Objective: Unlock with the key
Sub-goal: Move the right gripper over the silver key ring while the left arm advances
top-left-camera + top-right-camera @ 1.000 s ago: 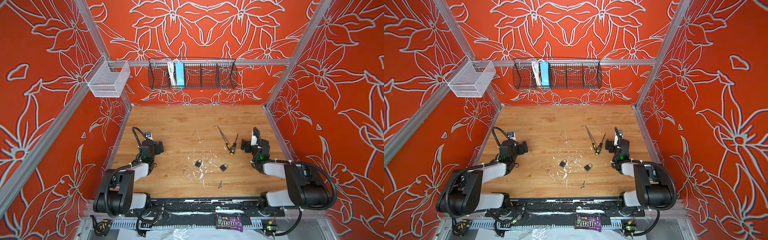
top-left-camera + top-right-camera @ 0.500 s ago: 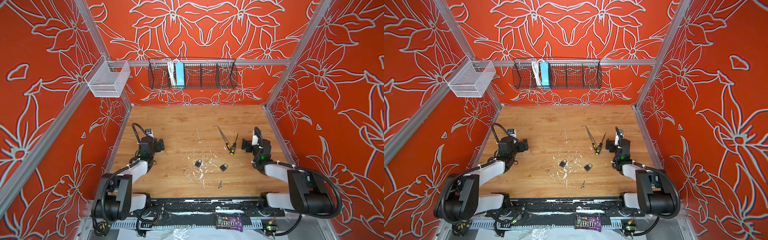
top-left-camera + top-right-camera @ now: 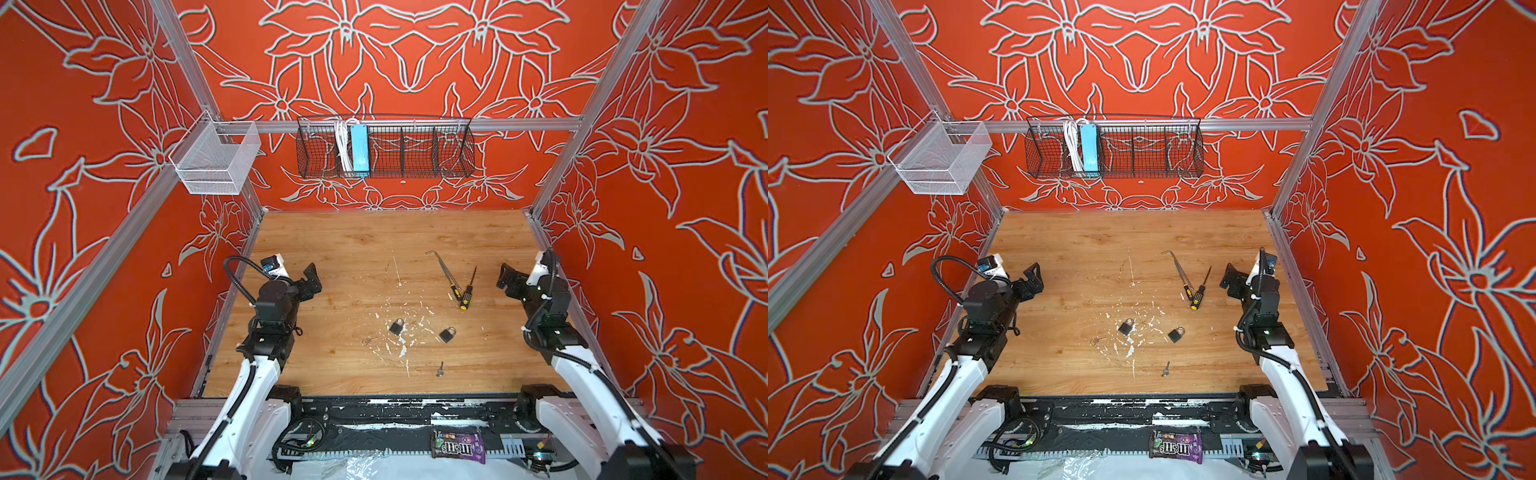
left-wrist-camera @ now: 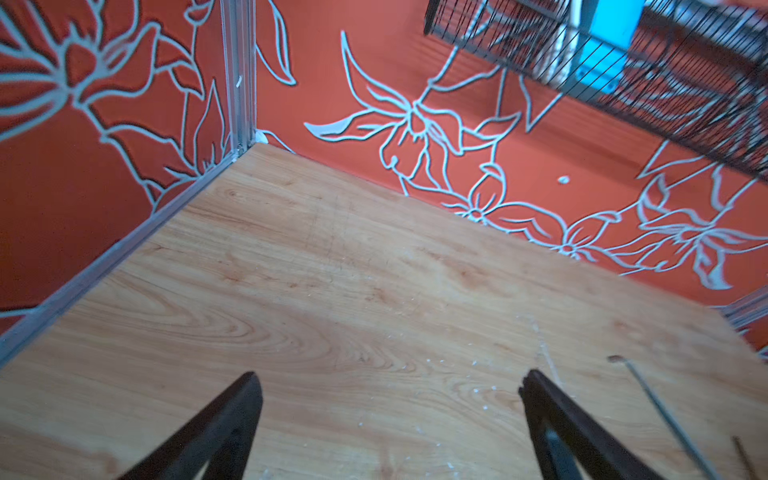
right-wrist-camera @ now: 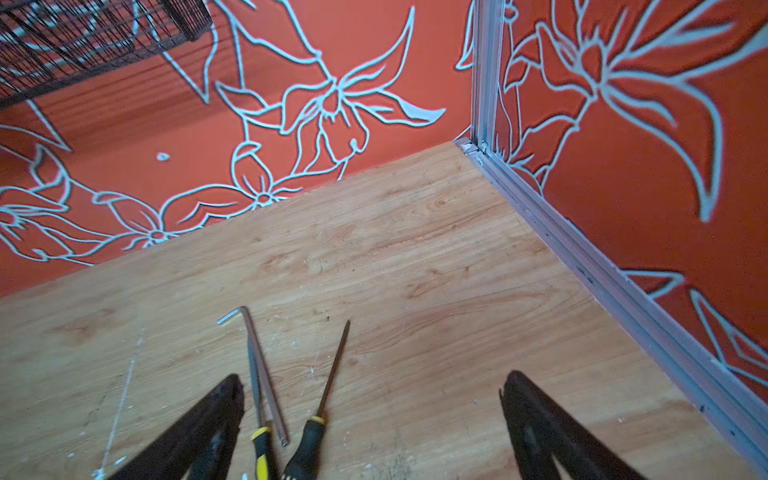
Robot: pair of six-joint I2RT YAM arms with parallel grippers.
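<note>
Two small dark padlocks lie near the middle of the wooden table, seen in both top views. A small silver key lies nearer the front edge. A second, faint key on a ring lies left of the padlocks. My left gripper hovers open and empty at the table's left side. At the right side my right gripper is open and empty too, just right of the screwdrivers. Neither wrist view shows the padlocks or keys.
Two black-and-yellow screwdrivers and a hex key lie left of the right gripper. A black wire basket and a white mesh basket hang on the walls. White flecks dot the table.
Both arms have risen and stretched a little farther toward the back wall. Both grippers stay open. The padlocks, keys and tools have not moved.
</note>
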